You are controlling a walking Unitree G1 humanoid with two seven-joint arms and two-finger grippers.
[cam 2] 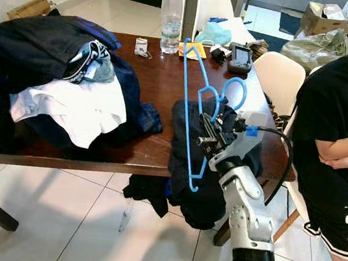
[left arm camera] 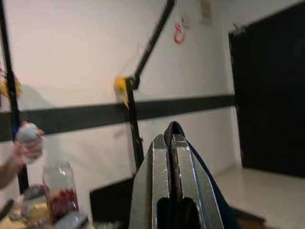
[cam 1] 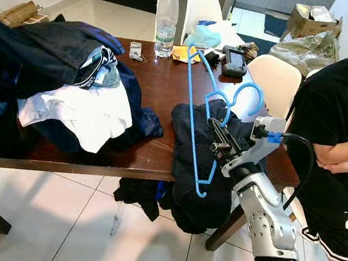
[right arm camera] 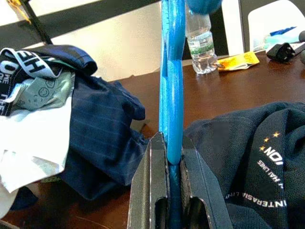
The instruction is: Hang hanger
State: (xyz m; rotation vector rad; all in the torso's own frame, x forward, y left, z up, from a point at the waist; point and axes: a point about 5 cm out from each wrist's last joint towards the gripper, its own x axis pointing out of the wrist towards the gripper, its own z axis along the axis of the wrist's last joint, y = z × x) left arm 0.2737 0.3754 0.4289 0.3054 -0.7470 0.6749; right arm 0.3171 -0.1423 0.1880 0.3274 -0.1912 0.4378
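1. The right gripper (cam 1: pixel 220 145) was up above the near edge of the brown table (cam 1: pixel 160 88). Its two black fingers were squeezed tight on a blue hanger (cam 1: pixel 195 117).
2. The hanger stood almost upright in the air. Its hook (cam 1: pixel 247 98) curled toward the white chair (cam 1: pixel 277 82) on the robot's right. Its long thin bar ran up and down.
3. Just under the hanger lay a dark shirt (cam 1: pixel 192 163). It drooped over the table edge and hung down toward the floor.
4. On the robot's left side of the table sat a big heap of clothes (cam 1: pixel 61 81), dark blue ones and a white one.
5. A clear water bottle (cam 1: pixel 166 20) stood at the far edge of the table. Some small things lay beside it.
6. A person in a black shirt (cam 1: pixel 333 122) stood on the right with arms folded.
7. The left gripper (left arm camera: pixel 170 157) was held up in front of a pale wall. Its fingers were pressed together. Something dark seemed to stick out between them, but the picture was too blurry to be sure.
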